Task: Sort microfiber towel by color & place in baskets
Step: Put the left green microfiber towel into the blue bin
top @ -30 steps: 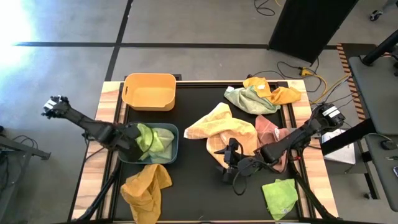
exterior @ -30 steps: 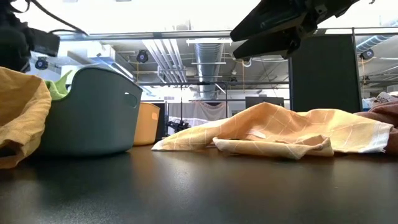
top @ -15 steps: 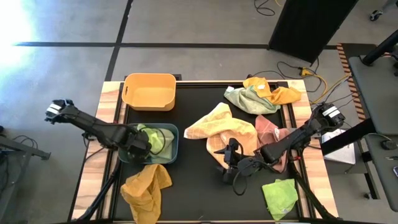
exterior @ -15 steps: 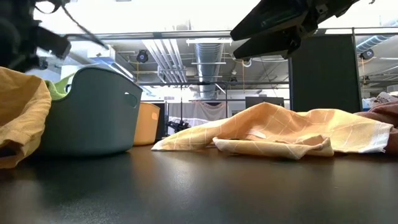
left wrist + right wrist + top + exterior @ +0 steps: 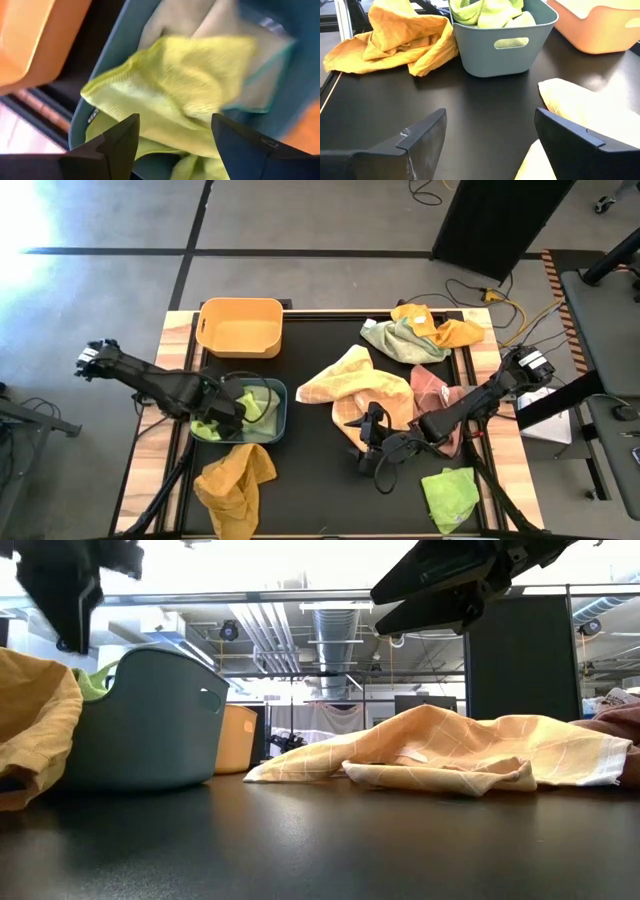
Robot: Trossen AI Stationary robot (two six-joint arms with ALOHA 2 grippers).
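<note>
On black mat (image 5: pixel 320 480), scattered towels (image 5: pixel 356 385), grey floor (image 5: pixel 100 290) around

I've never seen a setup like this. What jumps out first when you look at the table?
Bright cloths lie strewn over the black table: a pale orange checked towel in the middle, a mustard one at the near edge. The left gripper hovers open over the blue-grey plastic basket stuffed with lime-green towels, beside an empty yellow-orange basket.
</note>
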